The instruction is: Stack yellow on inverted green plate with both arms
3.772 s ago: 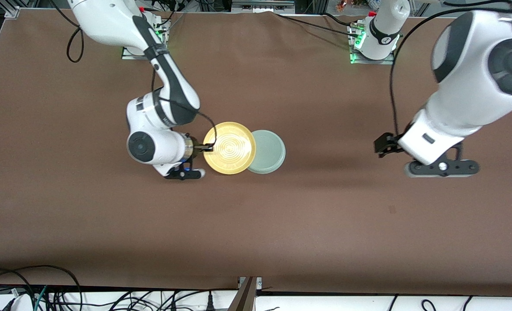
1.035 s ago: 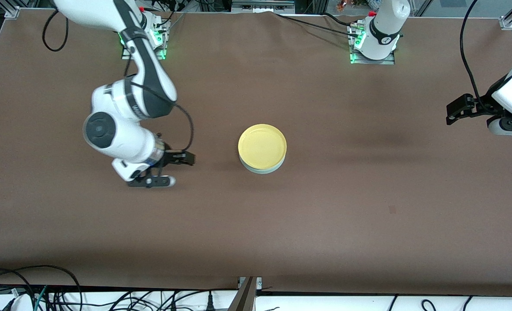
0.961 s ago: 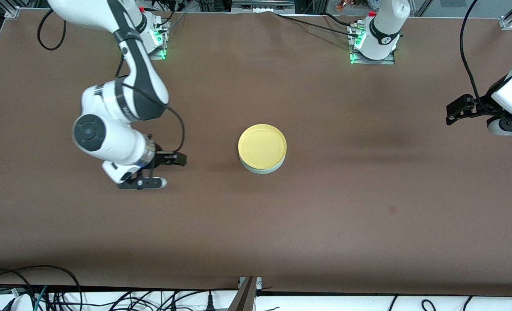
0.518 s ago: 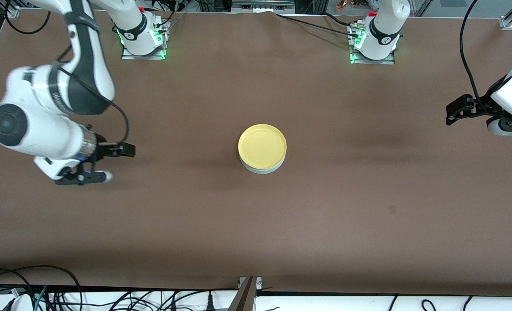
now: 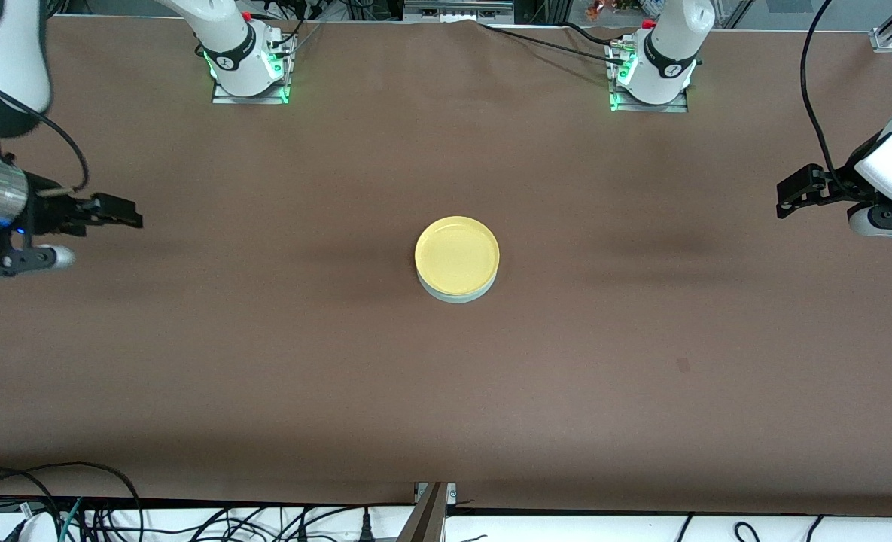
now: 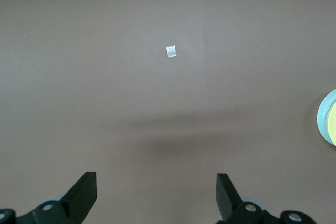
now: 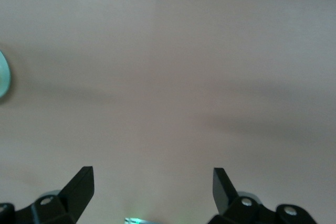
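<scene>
Both tools, left (image 5: 792,197) and right (image 5: 118,216), hang wide open and empty over the counter (image 5: 265,361) ends, so with yellow (image 5: 457,254) on the green plate (image 5: 457,296) we reckon it's done.

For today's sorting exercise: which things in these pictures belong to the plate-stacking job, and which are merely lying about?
Belong to the job:
yellow plate, resting on the green plate
left gripper, open, over the table's end
right gripper, open, over its own end

Lying about:
small pale scrap on the brown table
cables along the table's near edge
</scene>
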Robot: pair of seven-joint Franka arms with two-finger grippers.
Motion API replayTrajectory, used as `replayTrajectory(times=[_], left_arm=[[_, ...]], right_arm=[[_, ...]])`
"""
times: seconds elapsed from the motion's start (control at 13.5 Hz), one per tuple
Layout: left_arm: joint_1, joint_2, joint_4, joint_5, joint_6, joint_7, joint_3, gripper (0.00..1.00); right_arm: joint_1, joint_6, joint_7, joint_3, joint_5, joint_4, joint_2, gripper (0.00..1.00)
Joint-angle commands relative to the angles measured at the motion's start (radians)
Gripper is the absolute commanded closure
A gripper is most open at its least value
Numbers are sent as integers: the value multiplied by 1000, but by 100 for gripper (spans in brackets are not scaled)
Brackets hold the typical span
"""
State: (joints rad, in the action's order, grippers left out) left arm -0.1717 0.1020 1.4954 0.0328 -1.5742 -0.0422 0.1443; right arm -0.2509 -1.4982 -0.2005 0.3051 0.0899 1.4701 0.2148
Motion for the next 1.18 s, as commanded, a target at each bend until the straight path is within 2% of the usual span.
replayTrajectory(times=[0.0, 0.3, 0.52, 1.11], left_arm=[[-6, 15, -29, 13, 16, -10, 1, 0], [-5, 13, -30, 6, 19, -7, 1, 0], [-6, 12, -32, 4, 25, -2, -2, 0], [4, 12, -34, -47, 43, 1, 3, 0]], right_arm=[[84, 15, -2, -83, -67, 24, -110, 0], [160, -8, -13, -93, -73, 26, -144, 0], [162, 13, 12, -148, -128, 47, -160, 0], [150, 53, 59, -162, -117, 9, -124, 0]])
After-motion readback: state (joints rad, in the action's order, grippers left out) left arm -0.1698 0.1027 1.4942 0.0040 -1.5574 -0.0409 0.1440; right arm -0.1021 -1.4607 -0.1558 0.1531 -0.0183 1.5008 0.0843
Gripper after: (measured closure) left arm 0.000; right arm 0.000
